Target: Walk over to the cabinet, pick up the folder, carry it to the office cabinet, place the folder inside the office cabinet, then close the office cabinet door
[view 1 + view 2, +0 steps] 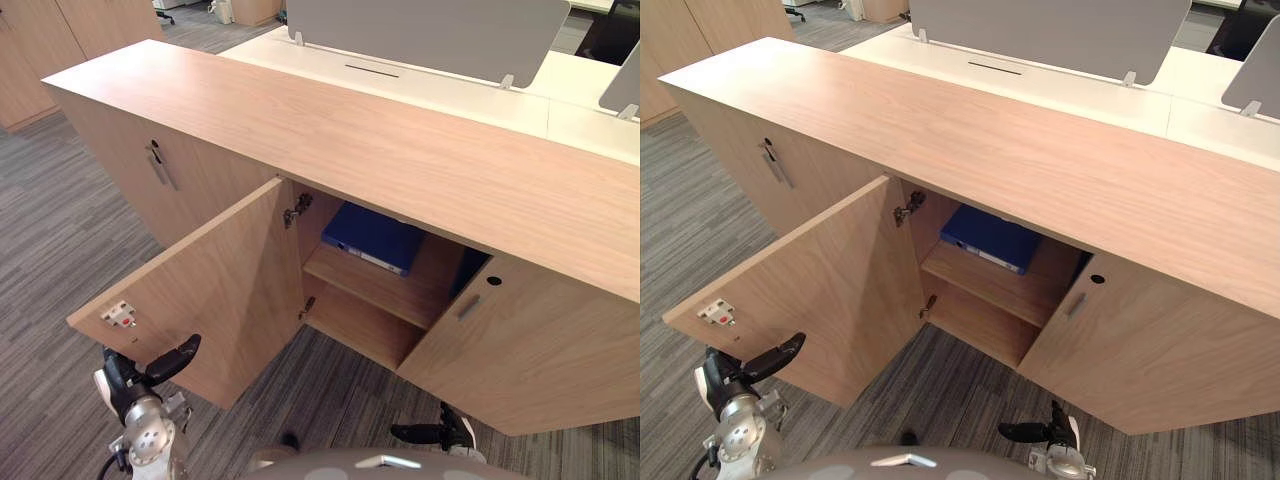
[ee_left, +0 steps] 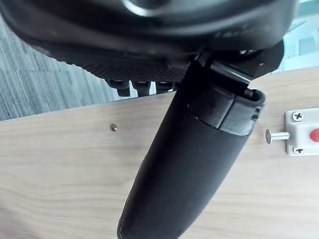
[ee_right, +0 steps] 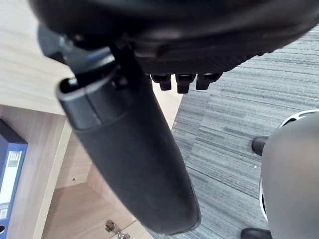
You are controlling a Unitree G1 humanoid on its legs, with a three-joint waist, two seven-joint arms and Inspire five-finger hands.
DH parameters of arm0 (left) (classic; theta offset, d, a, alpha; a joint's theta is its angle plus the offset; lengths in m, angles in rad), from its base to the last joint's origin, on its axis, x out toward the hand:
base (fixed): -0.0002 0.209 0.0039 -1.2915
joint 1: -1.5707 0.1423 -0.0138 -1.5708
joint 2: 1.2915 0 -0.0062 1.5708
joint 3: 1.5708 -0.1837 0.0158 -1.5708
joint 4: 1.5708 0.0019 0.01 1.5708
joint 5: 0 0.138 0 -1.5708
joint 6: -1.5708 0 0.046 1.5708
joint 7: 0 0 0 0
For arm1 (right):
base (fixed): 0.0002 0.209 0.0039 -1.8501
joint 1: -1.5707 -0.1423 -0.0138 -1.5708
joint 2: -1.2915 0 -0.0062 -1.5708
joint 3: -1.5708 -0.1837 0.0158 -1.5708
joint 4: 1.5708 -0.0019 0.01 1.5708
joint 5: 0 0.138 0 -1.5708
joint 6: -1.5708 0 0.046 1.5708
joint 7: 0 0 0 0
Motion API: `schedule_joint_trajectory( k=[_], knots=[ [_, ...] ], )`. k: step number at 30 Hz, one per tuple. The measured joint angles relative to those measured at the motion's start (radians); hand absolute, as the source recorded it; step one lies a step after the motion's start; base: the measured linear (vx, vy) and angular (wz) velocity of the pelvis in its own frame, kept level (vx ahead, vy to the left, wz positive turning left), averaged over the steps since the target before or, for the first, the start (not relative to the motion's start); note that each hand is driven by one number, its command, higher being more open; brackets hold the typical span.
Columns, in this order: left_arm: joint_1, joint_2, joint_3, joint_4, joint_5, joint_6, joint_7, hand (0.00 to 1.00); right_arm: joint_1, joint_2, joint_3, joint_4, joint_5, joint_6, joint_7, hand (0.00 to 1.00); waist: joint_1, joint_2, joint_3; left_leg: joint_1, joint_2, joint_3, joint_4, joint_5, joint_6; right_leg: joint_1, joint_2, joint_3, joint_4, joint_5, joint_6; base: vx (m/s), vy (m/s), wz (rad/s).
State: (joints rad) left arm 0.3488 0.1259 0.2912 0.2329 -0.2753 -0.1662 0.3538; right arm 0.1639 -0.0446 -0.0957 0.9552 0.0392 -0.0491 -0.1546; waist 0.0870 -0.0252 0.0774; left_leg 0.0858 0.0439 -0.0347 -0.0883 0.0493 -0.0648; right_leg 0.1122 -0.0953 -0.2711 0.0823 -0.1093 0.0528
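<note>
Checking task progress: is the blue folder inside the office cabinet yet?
Inside: the blue folder lies flat on the upper shelf; the left door stands wide open.

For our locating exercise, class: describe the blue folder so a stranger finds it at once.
Start at the long wooden cabinet, whose middle compartment stands open. The folder lies on its upper shelf. It alone lies flat, blue amid plain wood.
</note>
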Motion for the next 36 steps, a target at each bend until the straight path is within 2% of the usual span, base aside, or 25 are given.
schedule_joint_trajectory(
  k=[4,7,11,14,18,21,26,28,31,32,34,36],
  knots=[
    [0.01,0.044,-0.052,0.021,0.0,-0.002,-0.023,1.0,-0.003,-0.008,0.003,0.002,-0.003,0.0,0.009,1.0,0.012,0.01,0.0,-0.01,-0.002,0.0,0.0,0.008,0.004,-0.011,-0.002,0.0,-0.001,0.008,0.006,-0.02,0.002,0.01],
    [0.017,0.14,-0.147,0.131,0.017,-0.027,-0.065,1.0,-0.014,-0.028,0.023,0.008,-0.026,0.0,0.022,1.0,0.012,0.025,0.0,-0.026,-0.009,0.003,0.0,0.014,0.009,-0.032,-0.009,0.005,0.001,0.015,0.013,-0.07,0.027,-0.02],
    [-0.013,0.212,-0.281,0.352,0.126,0.015,-0.155,1.0,-0.044,-0.045,0.048,0.025,-0.039,0.0,0.037,1.0,0.009,0.053,0.001,-0.036,-0.014,0.031,-0.001,0.017,0.012,-0.056,-0.014,0.039,0.0,0.028,0.026,-0.07,0.042,-0.18],
    [-0.065,0.214,-0.408,0.526,0.203,0.057,-0.185,1.0,-0.064,-0.044,0.068,0.052,-0.039,0.001,0.042,1.0,-0.002,0.049,0.002,-0.038,-0.016,0.048,-0.002,0.02,0.016,-0.065,-0.016,0.057,-0.003,0.037,0.031,-0.07,0.04,-0.17],
    [-0.098,0.213,-0.582,0.653,0.329,0.101,-0.316,1.0,-0.096,-0.041,0.087,0.081,-0.039,0.001,0.045,1.0,-0.044,0.045,0.005,-0.034,-0.02,0.063,-0.004,0.02,0.021,-0.063,-0.019,0.072,-0.017,0.051,0.033,-0.03,0.025,-0.1],
    [-0.148,0.233,-0.652,0.667,0.399,0.104,-0.366,1.0,-0.102,-0.038,0.089,0.091,-0.039,0.001,0.046,1.0,-0.048,0.042,0.008,-0.023,-0.016,0.075,-0.004,0.022,0.025,-0.052,-0.014,0.083,-0.033,0.063,0.027,-0.02,0.013,-0.14],
    [-0.206,0.246,-0.723,0.693,0.48,0.115,-0.375,1.0,-0.126,-0.034,0.12,0.101,-0.039,0.0,0.045,1.0,-0.09,0.036,0.017,0.005,-0.014,0.08,-0.005,0.014,0.024,-0.021,-0.01,0.088,-0.053,0.067,0.025,0.0,-0.001,-0.07],
    [-0.214,0.252,-0.737,0.691,0.483,0.116,-0.375,1.0,-0.127,-0.033,0.12,0.101,-0.039,0.0,0.044,1.0,-0.092,0.035,0.017,0.003,-0.014,0.08,-0.004,0.012,0.022,-0.021,-0.01,0.088,-0.059,0.068,0.025,0.0,0.0,0.0],
    [-0.212,0.262,-0.737,0.667,0.483,0.128,-0.375,1.0,-0.126,-0.037,0.119,0.101,-0.039,0.0,0.04,1.0,-0.092,0.03,0.02,0.006,-0.016,0.08,0.0,0.007,0.021,-0.008,-0.01,0.083,-0.07,0.069,0.024,0.03,-0.002,0.03],
    [-0.203,0.296,-0.73,0.609,0.483,0.145,-0.391,1.0,-0.121,-0.038,0.115,0.1,-0.039,-0.002,0.04,1.0,-0.086,0.031,0.018,0.004,-0.017,0.078,0.0,0.006,0.021,-0.006,-0.011,0.08,-0.074,0.069,0.024,0.04,0.006,0.08],
    [-0.111,0.401,-0.641,0.296,0.461,0.153,-0.444,1.0,-0.088,-0.041,0.108,0.062,-0.038,-0.001,0.044,1.0,-0.056,0.021,0.024,-0.006,-0.018,0.068,0.001,0.003,0.021,-0.009,-0.011,0.073,-0.074,0.068,0.023,0.04,-0.003,0.1],
    [0.053,0.512,-0.445,-0.115,0.138,0.11,-0.513,1.0,-0.064,-0.042,0.091,0.03,-0.036,-0.001,0.055,1.0,-0.053,0.003,0.028,-0.005,-0.018,0.054,0.001,0.004,0.021,-0.003,-0.009,0.061,-0.072,0.066,0.021,0.04,-0.032,0.19]
  ],
)
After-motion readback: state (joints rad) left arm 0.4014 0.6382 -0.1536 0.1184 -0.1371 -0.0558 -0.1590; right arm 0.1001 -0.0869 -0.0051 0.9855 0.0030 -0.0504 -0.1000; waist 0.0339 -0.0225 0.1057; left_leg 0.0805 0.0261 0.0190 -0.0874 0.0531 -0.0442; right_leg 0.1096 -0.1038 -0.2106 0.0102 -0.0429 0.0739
